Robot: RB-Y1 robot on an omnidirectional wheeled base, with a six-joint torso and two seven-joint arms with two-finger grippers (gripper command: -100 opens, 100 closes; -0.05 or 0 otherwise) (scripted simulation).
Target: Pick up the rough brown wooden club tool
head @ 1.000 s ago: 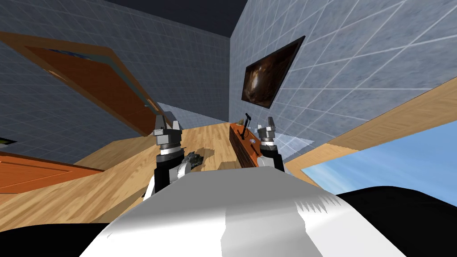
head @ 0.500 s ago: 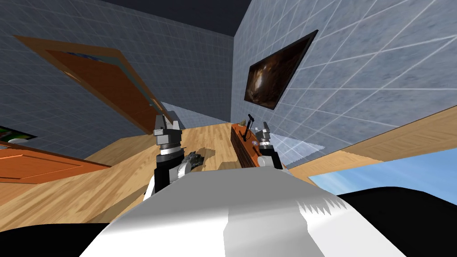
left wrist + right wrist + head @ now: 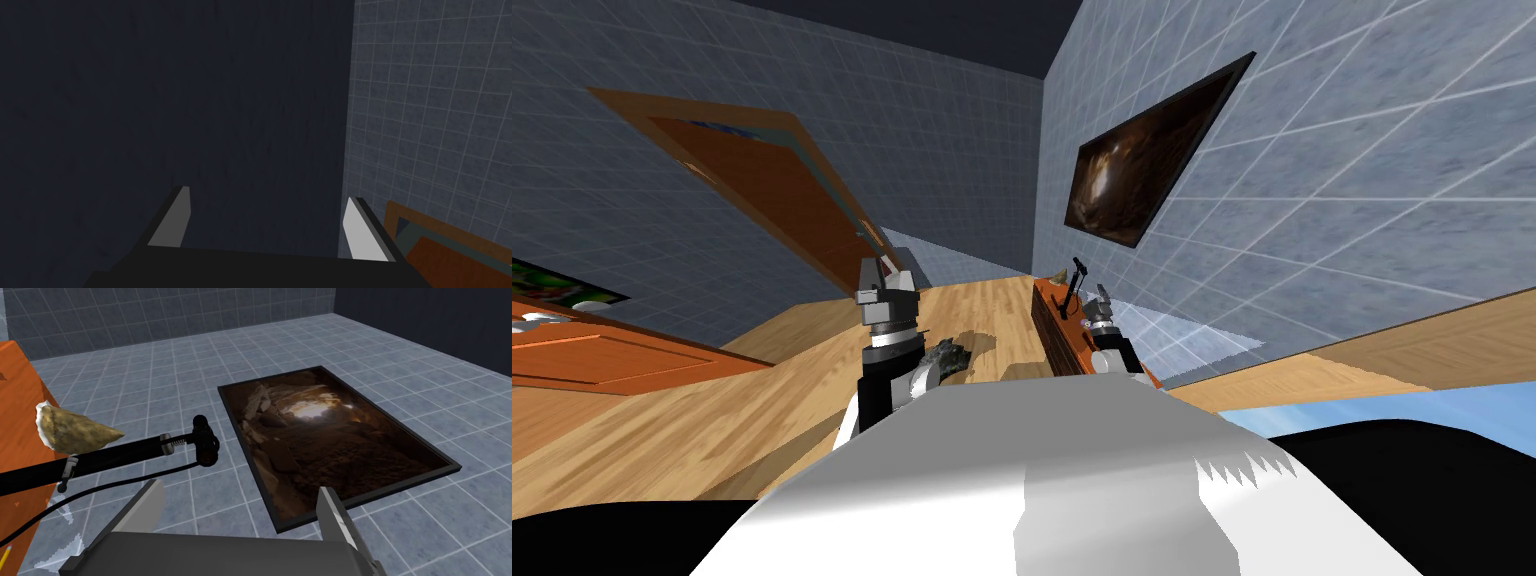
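Observation:
The club tool (image 3: 75, 430) is a rough brown tapered piece lying on the orange tabletop (image 3: 17, 418). In the head view it is a small brown lump (image 3: 1055, 272) at the far end of the orange table (image 3: 1060, 335). My right gripper (image 3: 240, 508) is open and empty, with the club ahead and off to one finger's side, beyond a black pump. The head view shows that gripper (image 3: 1102, 300) over the table's right edge. My left gripper (image 3: 884, 275) is raised over the floor and is open (image 3: 267, 220) and empty.
A black pump with a hose (image 3: 150, 448) lies between my right gripper and the club. A dark framed picture (image 3: 1152, 160) hangs on the tiled wall behind the table. An orange door (image 3: 762, 190) stands at the left, and a small dark object (image 3: 947, 355) lies on the wooden floor.
The whole head picture has swung, so I have turned. My right gripper has moved forward and down toward the orange table. The left arm keeps its pose.

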